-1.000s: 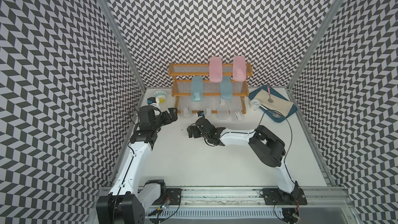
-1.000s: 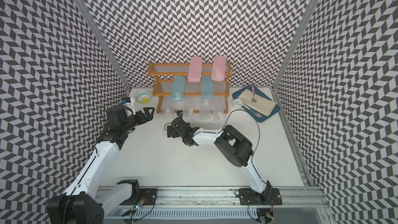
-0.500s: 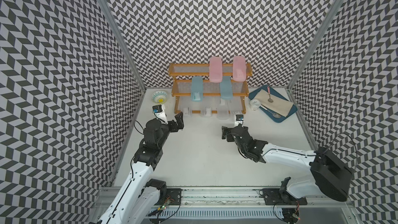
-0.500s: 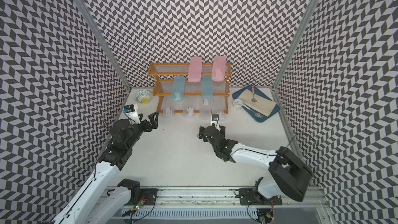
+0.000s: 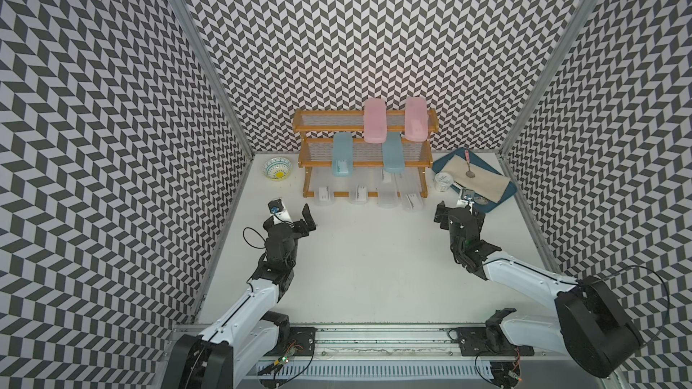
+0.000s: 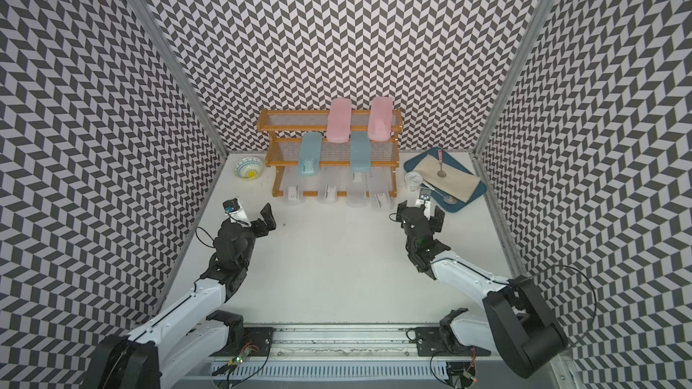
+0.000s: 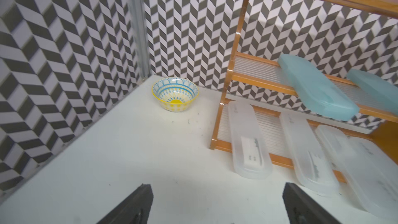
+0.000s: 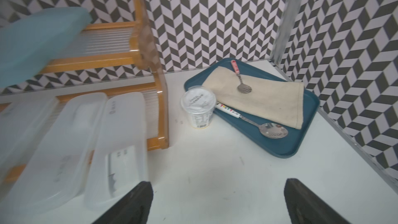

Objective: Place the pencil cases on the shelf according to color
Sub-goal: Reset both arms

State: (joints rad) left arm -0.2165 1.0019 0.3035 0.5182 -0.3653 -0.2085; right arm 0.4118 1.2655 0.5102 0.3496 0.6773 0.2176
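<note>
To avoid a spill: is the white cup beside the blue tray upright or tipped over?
Upright. The white cup stands on its base on the table, printed lid facing up, beside the blue tray.

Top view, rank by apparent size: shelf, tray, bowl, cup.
Largest to smallest:
1. shelf
2. tray
3. bowl
4. cup, clearly smaller than the bowl

All four stand at the back of the table, so nearness hardly skews this.

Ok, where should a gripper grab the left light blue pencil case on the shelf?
Likely the front end of the left light blue pencil case, from the front, jaws across its narrow width: it's long, slim, sloping forward past the middle rail of the shelf.
</note>
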